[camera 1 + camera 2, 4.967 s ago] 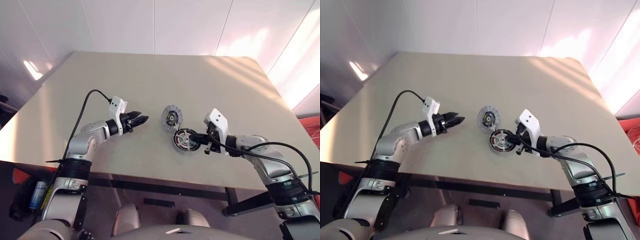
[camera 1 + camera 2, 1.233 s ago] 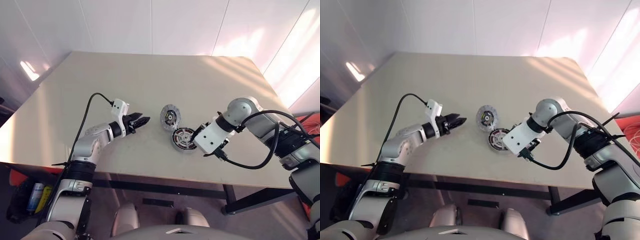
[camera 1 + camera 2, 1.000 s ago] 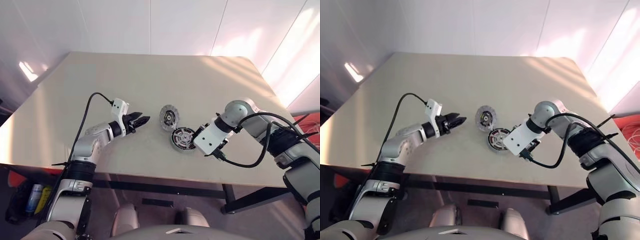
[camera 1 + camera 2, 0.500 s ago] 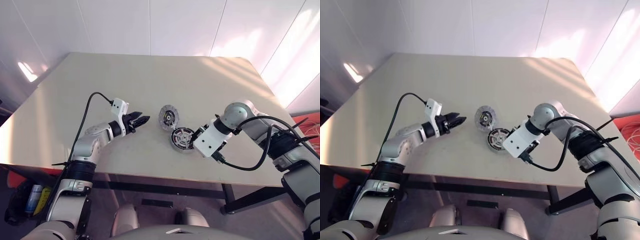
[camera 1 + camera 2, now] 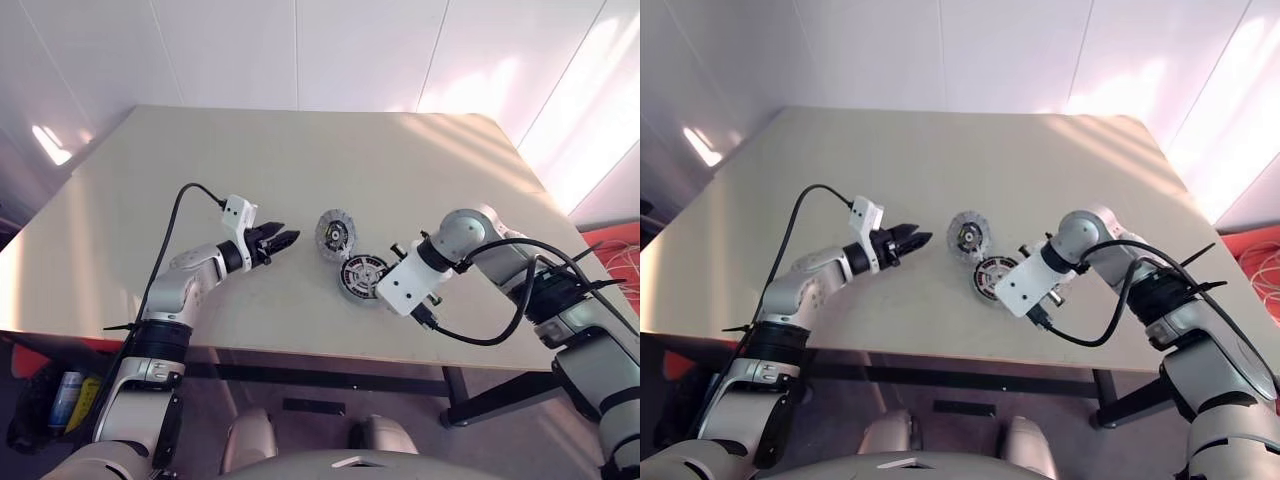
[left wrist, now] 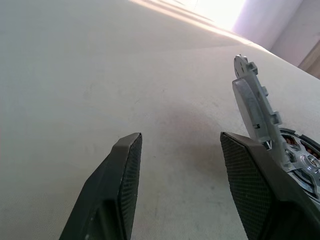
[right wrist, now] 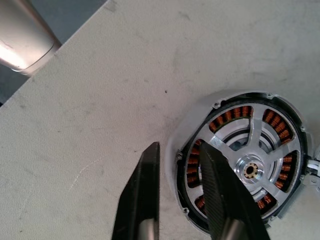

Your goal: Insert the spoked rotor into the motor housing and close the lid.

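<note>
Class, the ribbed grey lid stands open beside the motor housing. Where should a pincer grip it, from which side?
Grip the lid by its free upper rim, opposite its joint with the motor housing. It stands tilted up, both faces exposed, so the open left pincer could straddle it from the robot's left.

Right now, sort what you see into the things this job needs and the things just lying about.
For the job:
motor housing
spoked rotor, seated in the housing
lid, standing open
left gripper, open
right gripper, over the housing's edge

Lying about:
blue can, below the table
red object, past the table's right side
</note>
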`<state>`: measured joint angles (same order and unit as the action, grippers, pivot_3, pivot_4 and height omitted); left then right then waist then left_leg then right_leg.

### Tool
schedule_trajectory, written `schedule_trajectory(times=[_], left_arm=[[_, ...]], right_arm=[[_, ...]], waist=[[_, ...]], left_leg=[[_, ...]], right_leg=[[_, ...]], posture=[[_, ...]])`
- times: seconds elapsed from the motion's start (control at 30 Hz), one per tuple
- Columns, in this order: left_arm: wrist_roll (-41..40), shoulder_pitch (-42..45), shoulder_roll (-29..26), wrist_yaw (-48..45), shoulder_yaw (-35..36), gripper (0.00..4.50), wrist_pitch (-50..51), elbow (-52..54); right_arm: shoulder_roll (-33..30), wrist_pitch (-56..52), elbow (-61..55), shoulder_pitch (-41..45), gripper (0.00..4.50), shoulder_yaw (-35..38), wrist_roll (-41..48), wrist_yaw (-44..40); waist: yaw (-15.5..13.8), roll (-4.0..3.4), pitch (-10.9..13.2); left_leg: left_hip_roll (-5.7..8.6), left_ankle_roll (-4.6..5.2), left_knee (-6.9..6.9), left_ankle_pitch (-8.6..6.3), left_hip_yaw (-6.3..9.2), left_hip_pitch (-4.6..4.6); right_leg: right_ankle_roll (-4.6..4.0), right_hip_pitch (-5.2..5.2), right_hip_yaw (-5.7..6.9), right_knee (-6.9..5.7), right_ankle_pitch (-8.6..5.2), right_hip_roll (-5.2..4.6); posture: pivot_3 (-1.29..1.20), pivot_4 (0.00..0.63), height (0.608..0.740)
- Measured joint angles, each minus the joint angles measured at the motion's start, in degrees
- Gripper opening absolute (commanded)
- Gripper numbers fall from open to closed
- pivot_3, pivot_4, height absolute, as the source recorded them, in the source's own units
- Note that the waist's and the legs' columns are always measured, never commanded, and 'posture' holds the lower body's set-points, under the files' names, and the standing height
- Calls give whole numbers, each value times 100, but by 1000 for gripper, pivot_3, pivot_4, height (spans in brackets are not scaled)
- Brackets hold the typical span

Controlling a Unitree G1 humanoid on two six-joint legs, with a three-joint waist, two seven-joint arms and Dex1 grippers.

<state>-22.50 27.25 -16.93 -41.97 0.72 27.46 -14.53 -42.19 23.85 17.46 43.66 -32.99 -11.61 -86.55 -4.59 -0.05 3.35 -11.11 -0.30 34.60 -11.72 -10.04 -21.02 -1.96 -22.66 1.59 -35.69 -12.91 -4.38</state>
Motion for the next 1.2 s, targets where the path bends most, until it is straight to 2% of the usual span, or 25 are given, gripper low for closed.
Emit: schedule_trajectory(times=[0.03,0.33,0.4,0.73,0.83,0.93,1.2], left_arm=[[0,0,-1,0,2,2661,0,0],[0,1,-2,1,7,2661,0,-4],[-1,1,-2,4,8,2661,0,-4],[-4,0,38,74,11,2661,0,-2],[-5,-5,68,103,13,2661,-2,1],[-7,-60,133,127,16,2661,-15,18],[-23,-470,161,284,149,2661,-22,309]], right_arm=[[14,23,8,2,302,13,13,2],[114,163,151,28,302,92,-87,61],[127,176,153,41,1,96,-83,49],[276,110,279,150,1,102,-165,118],[361,-638,195,152,1,136,-29,-9],[546,-1830,121,162,1,220,147,-72],[591,-4399,-233,356,1,367,335,-69]], waist=[[3,0,0],[57,4,0],[57,4,1],[100,8,3],[101,7,5],[94,5,9],[11,1,18]], left_leg=[[0,0,0,0,0,0],[0,0,-1,0,0,1],[0,0,-2,0,0,-1],[-5,-6,-2,4,0,4],[-6,-8,-2,5,0,4],[-6,-9,-2,6,0,-2],[-7,-6,-7,3,-1,-36]], right_leg=[[0,0,0,1,0,0],[0,1,0,2,0,0],[0,0,0,3,0,0],[-7,-2,0,-1,4,4],[-9,-2,0,-2,6,6],[-10,-8,0,-1,6,6],[-11,-38,2,7,6,6]], posture=[[0,0,740],[0,0,740],[0,0,740],[0,0,740],[0,0,740],[0,0,740],[0,0,740]])
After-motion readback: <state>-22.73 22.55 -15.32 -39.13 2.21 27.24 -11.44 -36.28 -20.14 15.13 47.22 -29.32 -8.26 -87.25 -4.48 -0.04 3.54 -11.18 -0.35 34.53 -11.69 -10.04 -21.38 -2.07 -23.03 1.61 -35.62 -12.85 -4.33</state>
